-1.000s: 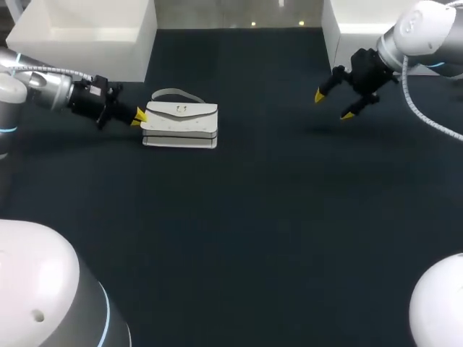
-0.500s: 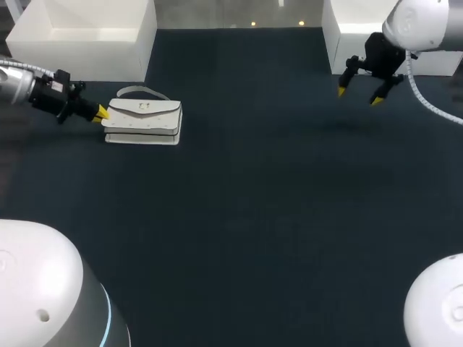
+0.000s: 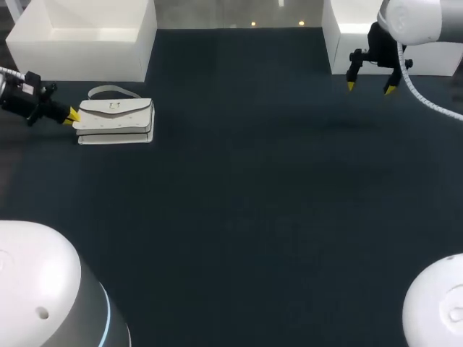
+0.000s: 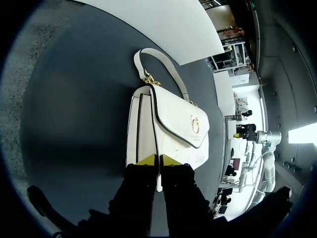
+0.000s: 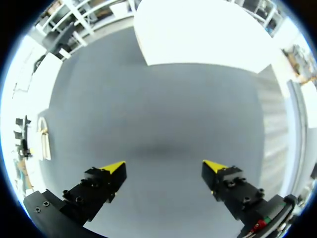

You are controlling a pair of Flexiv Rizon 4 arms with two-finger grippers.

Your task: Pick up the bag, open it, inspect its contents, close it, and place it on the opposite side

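Looking down from the head view, I had the bag [image 3: 116, 120] lying flat at the far left of the dark counter [image 3: 253, 202], just on the near side of the white bin [image 3: 87, 36] in that corner. Its flap was shut, and the handle [image 3: 108, 90] arched out on the far side, toward the bin. My left tool [image 3: 72, 116] sat low at the bag's left end, yellow tips narrow and pinched on its edge.

The left wrist view gave it to me close. The bag [image 4: 166, 126] stretched out ahead of the left tool [image 4: 158, 159], tips nearly together, with a thin white strip of the bag's end caught between them. The flap [image 4: 171, 111] was dark-trimmed, with a gold clasp [image 4: 194, 124] on it, and the handle [image 4: 161, 67] looped off the far end on gold links.

Over on the other side, my right tool [image 3: 370, 87] hung above the far right of the counter, just in front of the second white bin [image 3: 336, 43], fingers pointing down, spread wide and gripping nothing. The right wrist view agreed: right tool [image 5: 163, 171] wide, and the bag [image 5: 43, 141] small and well apart from it, off beyond one finger.
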